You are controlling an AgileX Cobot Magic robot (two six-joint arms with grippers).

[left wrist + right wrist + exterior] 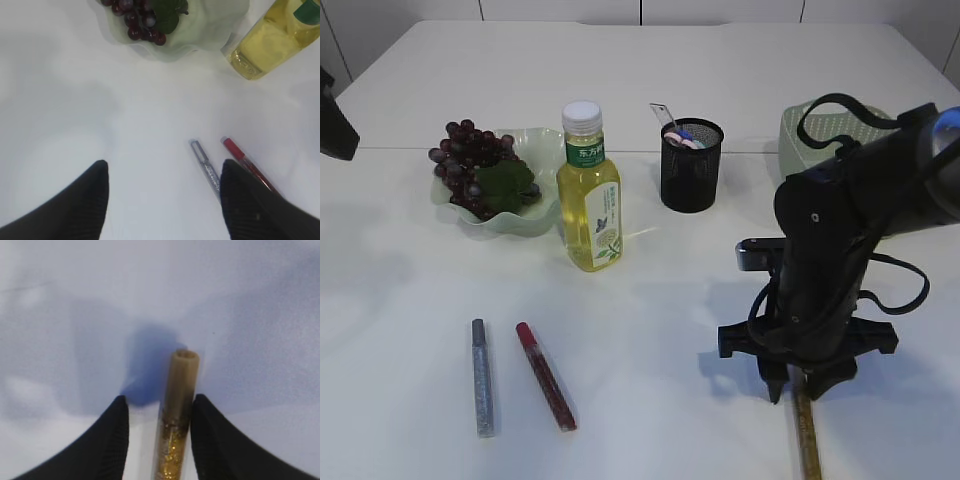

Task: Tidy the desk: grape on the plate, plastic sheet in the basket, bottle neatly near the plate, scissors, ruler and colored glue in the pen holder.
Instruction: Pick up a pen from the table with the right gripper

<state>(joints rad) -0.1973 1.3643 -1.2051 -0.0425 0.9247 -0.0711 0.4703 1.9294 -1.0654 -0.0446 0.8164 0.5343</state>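
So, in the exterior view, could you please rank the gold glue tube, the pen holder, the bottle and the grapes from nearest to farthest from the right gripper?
1. Gold glue tube: lying between the fingers of the right gripper, at the front edge.
2. Pen holder: behind it, toward the middle.
3. Bottle: farther left, beside the plate.
4. Grapes: far left, on the plate.

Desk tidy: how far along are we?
Done: grapes on the plate, bottle upright beside it, scissors in the pen holder. In hand: right gripper closing around the gold glue tube. Left: silver glue tube and red glue tube lie on the desk. Ruler, plastic sheet: can't tell.
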